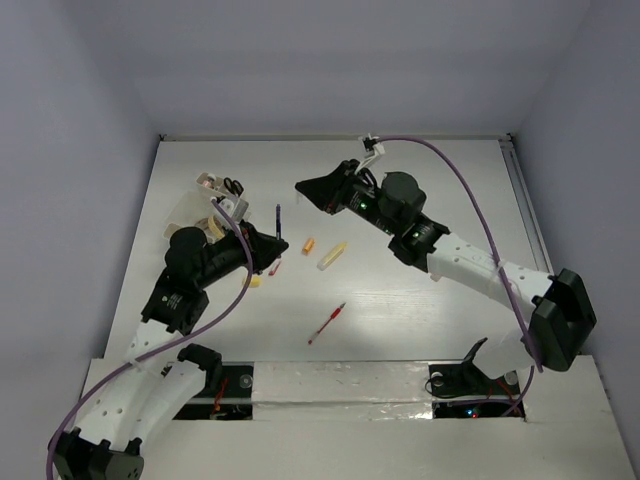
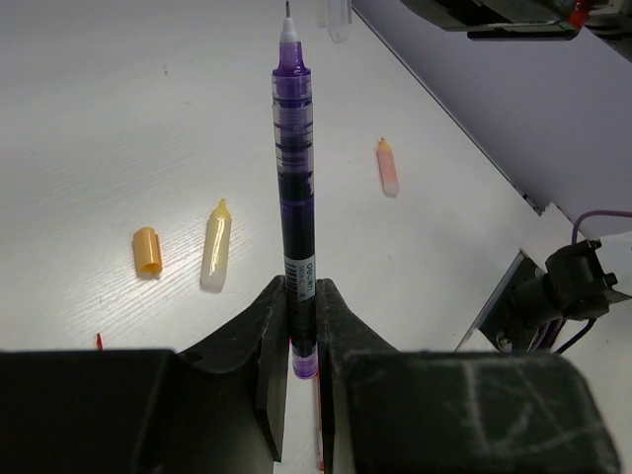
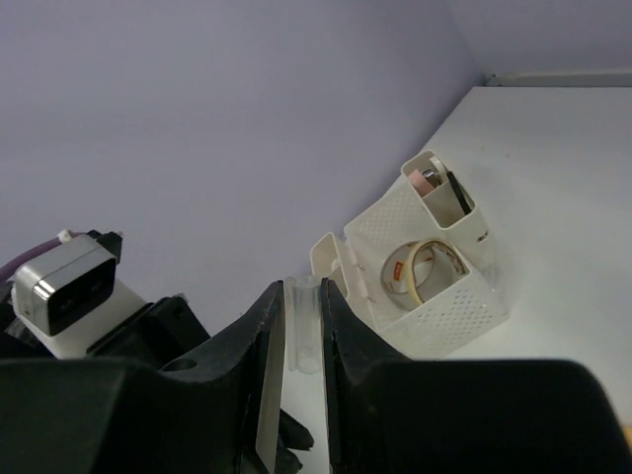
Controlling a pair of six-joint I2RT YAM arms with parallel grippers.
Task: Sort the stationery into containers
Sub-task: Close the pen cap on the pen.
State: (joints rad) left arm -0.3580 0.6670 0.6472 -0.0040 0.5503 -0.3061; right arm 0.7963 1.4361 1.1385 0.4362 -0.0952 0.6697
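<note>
The left gripper [image 2: 299,293] pinches a purple pen [image 2: 295,178] by its back end, held just right of the box [image 3: 449,306]. The right gripper [image 3: 300,296] is closed on a clear cap [image 3: 301,336], further right of the box. A tape roll [image 3: 397,275] and scissors [image 3: 456,195] sit in the box. An orange cap [image 1: 308,245], a yellow piece [image 1: 332,256] and a red pen [image 1: 327,323] lie on the table [image 1: 430,200], well right of the box.

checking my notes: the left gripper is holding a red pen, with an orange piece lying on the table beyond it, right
Not red: the pen in the left gripper is purple, as the left wrist view shows. The orange piece does lie on the table beyond it.
</note>
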